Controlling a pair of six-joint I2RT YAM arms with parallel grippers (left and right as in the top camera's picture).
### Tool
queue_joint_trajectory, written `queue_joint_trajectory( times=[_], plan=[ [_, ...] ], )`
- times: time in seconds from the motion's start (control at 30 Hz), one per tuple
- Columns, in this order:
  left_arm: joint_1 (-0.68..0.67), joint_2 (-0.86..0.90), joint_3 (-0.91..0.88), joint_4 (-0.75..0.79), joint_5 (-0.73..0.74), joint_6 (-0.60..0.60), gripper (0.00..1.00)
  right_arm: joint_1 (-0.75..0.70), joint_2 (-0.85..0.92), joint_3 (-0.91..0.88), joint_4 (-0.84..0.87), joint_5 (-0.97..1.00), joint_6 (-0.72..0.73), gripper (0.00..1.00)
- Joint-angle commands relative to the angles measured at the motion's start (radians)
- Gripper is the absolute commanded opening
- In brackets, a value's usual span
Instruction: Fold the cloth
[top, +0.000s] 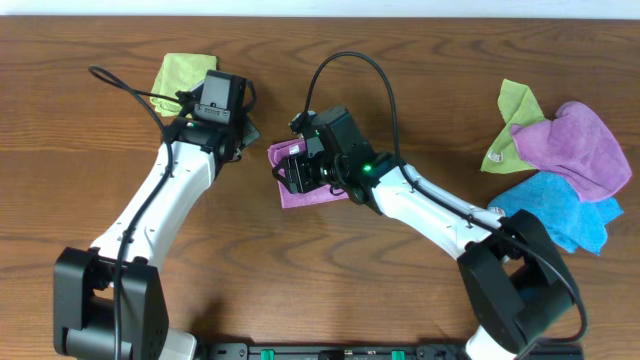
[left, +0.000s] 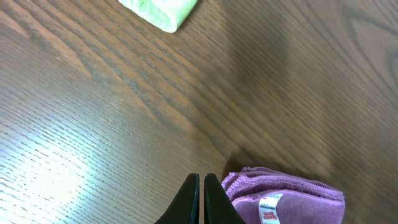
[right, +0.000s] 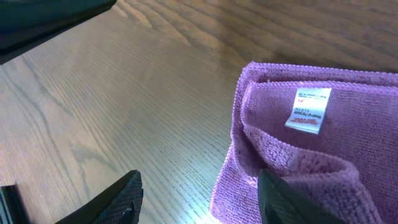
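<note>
The lilac-purple cloth (top: 315, 197) lies folded into a small thick pad at the table's middle, its white tag (right: 309, 109) facing up. It also shows in the left wrist view (left: 292, 193) and the right wrist view (right: 323, 155). My right gripper (top: 298, 172) is open over the pad's left edge. One of its fingers is above the cloth and the other above bare wood (right: 200, 178). My left gripper (top: 250, 135) is shut and empty, its tips (left: 201, 180) just beside the pad's corner.
A folded lime-green cloth (top: 180, 72) lies behind my left arm and shows in the left wrist view (left: 158, 9). At the right lies a pile of a green cloth (top: 515, 110), a second purple cloth (top: 580, 145) and a bright blue cloth (top: 565, 205).
</note>
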Motion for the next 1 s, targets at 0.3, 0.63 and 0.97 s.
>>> queue_joint_trajectory(
  times=[0.3, 0.63, 0.97],
  plan=[
    [0.037, -0.024, 0.023, -0.011, -0.017, 0.018, 0.06, -0.132, -0.047, 0.004, 0.028, 0.113, -0.023, 0.49],
    [0.037, -0.024, 0.023, -0.010, -0.017, 0.015, 0.06, -0.181, 0.035, 0.003, -0.040, 0.059, -0.039, 0.02],
    [0.037, -0.024, 0.023, -0.005, -0.018, 0.014, 0.06, -0.127, 0.053, 0.003, -0.108, -0.013, -0.092, 0.01]
  ],
)
